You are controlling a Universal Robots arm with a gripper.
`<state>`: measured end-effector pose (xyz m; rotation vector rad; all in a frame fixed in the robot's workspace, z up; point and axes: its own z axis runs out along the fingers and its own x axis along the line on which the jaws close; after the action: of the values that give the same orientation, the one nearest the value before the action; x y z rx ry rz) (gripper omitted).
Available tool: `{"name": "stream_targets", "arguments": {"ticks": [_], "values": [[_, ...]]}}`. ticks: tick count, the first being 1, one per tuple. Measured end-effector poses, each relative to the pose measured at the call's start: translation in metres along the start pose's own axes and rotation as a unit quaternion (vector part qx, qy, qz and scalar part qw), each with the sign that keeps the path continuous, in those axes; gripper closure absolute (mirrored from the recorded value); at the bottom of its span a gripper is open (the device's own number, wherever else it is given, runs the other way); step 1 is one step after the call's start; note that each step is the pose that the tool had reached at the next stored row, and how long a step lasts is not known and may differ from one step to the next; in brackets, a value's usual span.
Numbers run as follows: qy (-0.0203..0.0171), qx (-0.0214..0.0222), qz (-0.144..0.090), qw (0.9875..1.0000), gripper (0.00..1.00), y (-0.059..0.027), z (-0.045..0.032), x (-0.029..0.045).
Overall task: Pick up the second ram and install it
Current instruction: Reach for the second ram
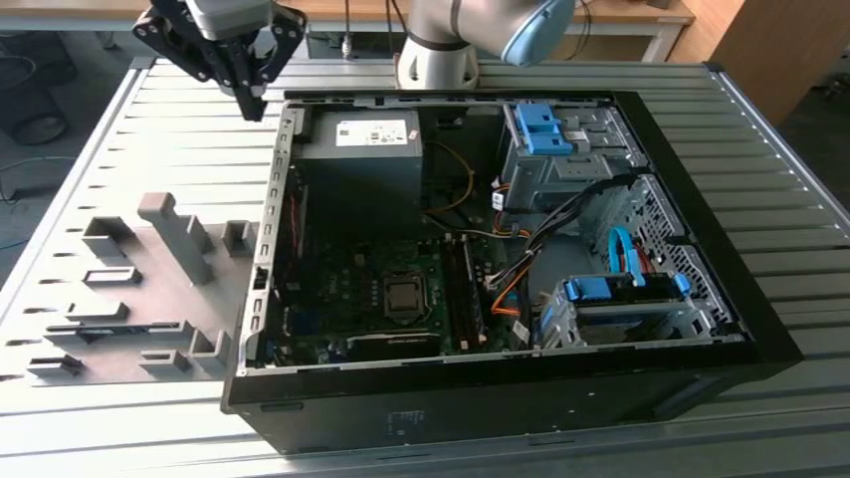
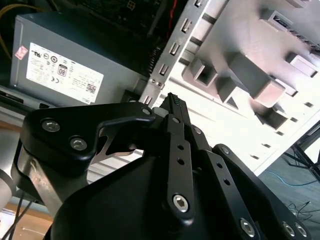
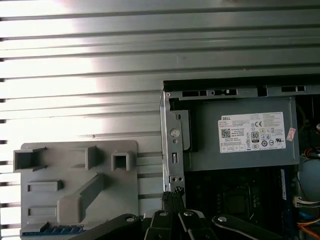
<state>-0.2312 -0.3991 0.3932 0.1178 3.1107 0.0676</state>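
Exterior view: the black gripper point(image 1: 254, 112), slim fingers point(image 1: 247, 88) pressed together on nothing, is held over the ribbed metal table point(image 1: 133, 129). The second ram point(image 1: 113, 327), a thin dark strip, is lodged in the grey blocky holder point(image 1: 146, 289); its edge appears bluish in the first wrist view.

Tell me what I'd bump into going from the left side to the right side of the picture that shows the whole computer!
grey block → square chip → orange wires → blue tray
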Motion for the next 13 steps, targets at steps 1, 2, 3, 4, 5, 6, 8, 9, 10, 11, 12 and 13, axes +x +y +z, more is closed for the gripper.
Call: {"name": "stream_targets", "arguments": {"ticks": [1, 2, 3, 4, 5, 6, 8, 9, 10, 11, 12, 13], "values": [[0.0, 0.0, 0.0, 1.0, 0.89, -0.0002, -0.0001, 0.0025], [-0.0001, 0.0, 0.0, 1.0, 0.89, -0.0006, -0.0002, 0.0077], [0.0, 0.0, 0.0, 1.0, 0.89, -0.0008, -0.0003, 0.0103], [-0.0001, -0.0001, 0.0, 1.0, 0.89, -0.0009, -0.0003, 0.0127], [-0.0001, -0.0001, 0.0, 1.0, 0.89, -0.0011, -0.0004, 0.0148], [-0.0001, -0.0001, 0.0, 1.0, 0.89, -0.0013, -0.0004, 0.017], [-0.0001, -0.0001, 0.0, 1.0, 0.89, -0.0015, -0.0005, 0.0203], [0.0, -0.0001, 0.0, 1.0, 0.89, -0.0017, -0.0006, 0.0222], [0.0, 0.0, 0.0, 1.0, 0.89, -0.0018, -0.0007, 0.024], [-0.0001, -0.0001, 0.0, 1.0, 0.89, -0.002, -0.0007, 0.0261], [0.0, 0.0, 0.0, 1.0, 0.89, -0.0021, -0.0008, 0.0282], [-0.0001, -0.0001, 0.0, 1.0, 0.89, -0.0023, -0.0008, 0.0304]]}}
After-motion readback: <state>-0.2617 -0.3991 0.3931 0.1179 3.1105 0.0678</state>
